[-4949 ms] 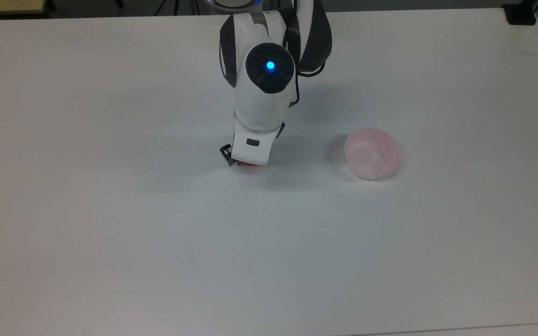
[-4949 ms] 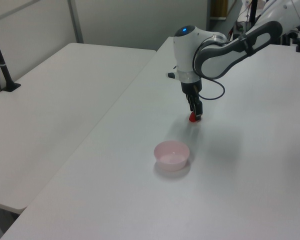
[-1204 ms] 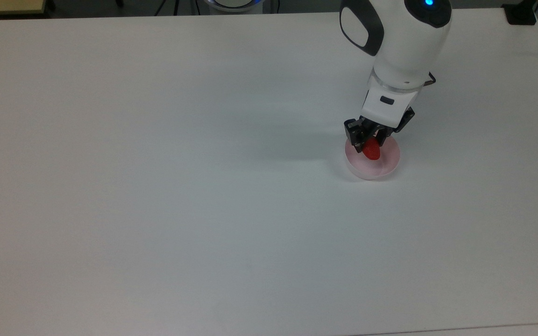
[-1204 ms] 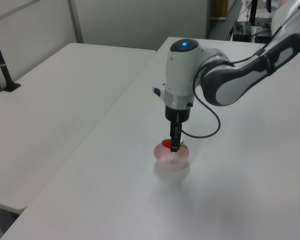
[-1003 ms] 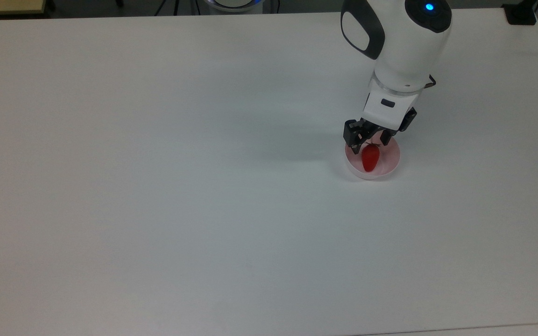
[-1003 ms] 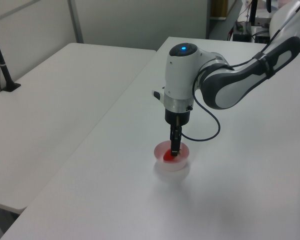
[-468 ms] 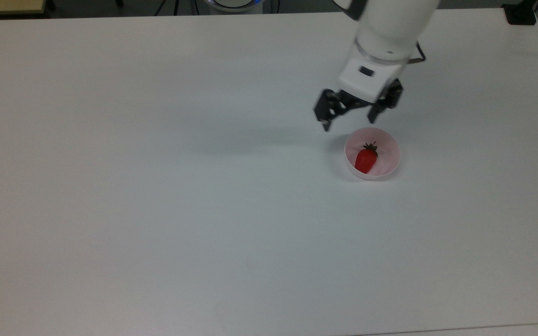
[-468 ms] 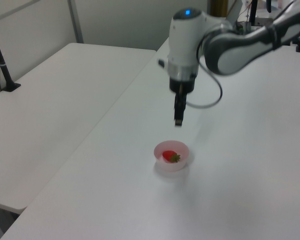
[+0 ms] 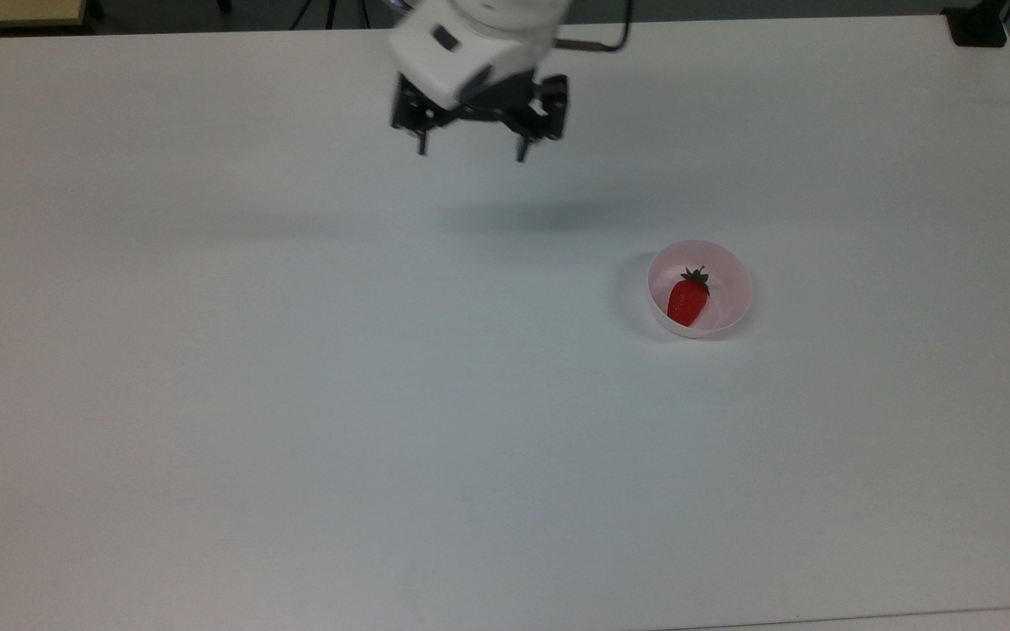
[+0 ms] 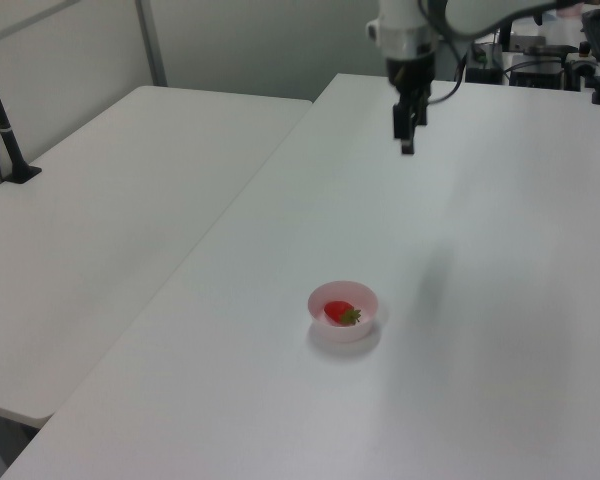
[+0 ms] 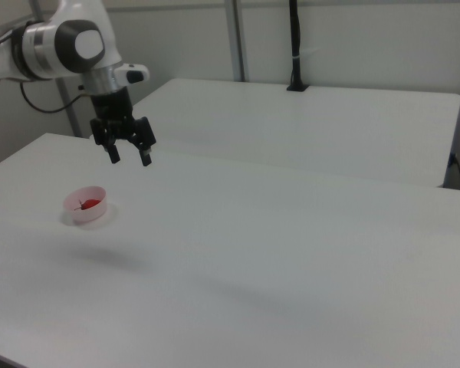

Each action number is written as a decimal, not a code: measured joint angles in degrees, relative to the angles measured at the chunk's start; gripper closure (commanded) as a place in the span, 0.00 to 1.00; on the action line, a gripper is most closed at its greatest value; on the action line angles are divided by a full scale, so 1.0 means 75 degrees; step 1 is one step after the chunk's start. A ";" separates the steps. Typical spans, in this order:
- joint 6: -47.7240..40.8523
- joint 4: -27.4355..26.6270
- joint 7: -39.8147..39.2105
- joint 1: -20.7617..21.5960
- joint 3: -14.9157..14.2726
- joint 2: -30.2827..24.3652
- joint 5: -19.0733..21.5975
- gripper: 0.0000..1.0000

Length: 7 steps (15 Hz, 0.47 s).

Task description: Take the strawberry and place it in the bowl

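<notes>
One strawberry (image 9: 687, 301), lying inside the bowl (image 9: 727, 315) at centre right of the top view, lower centre of the left view (image 10: 338, 312) and far left of the right view (image 11: 90, 204). No brand, label or readable writing anywhere in view.

Gripper (image 9: 471, 151) high at upper centre of the top view, well apart from the bowl, up and to the top view's left of it. Fingers (image 9: 422, 138) spread wide with nothing between them, tips pointing down toward the white table (image 9: 295, 394), clear of its surface. Same gripper near the top of the left view (image 10: 407, 142), far above the bowl (image 10: 365, 325) in frame; in the right view (image 11: 128, 156) at upper left, above and to the right view's right of the bowl (image 11: 77, 215), both dark fingers plainly parted.

Glossy bright red fruit, tapered, with a dark green spiky leaf cap; cap toward the upper edge of the top view, narrow tip toward the lower edge, slightly slanted. Resting on the bowl's floor, lying on its side, roughly half as long as the bowl is wide. Pale pink, translucent, thin-walled round bowl, upright on the table, with a faint shadow on the side toward the top view's left.
</notes>
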 measured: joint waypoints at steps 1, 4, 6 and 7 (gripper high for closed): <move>-0.0061 -0.0118 -0.0089 -0.0227 -0.0001 -0.0208 0.0154 0.00; -0.0170 -0.0422 -0.0199 -0.0835 -0.0002 -0.0772 0.0515 0.00; -0.0219 -0.0524 -0.0209 -0.1036 -0.0004 -0.0953 0.0567 0.00; -0.0219 -0.0539 -0.0209 -0.1060 -0.0004 -0.0985 0.0562 0.00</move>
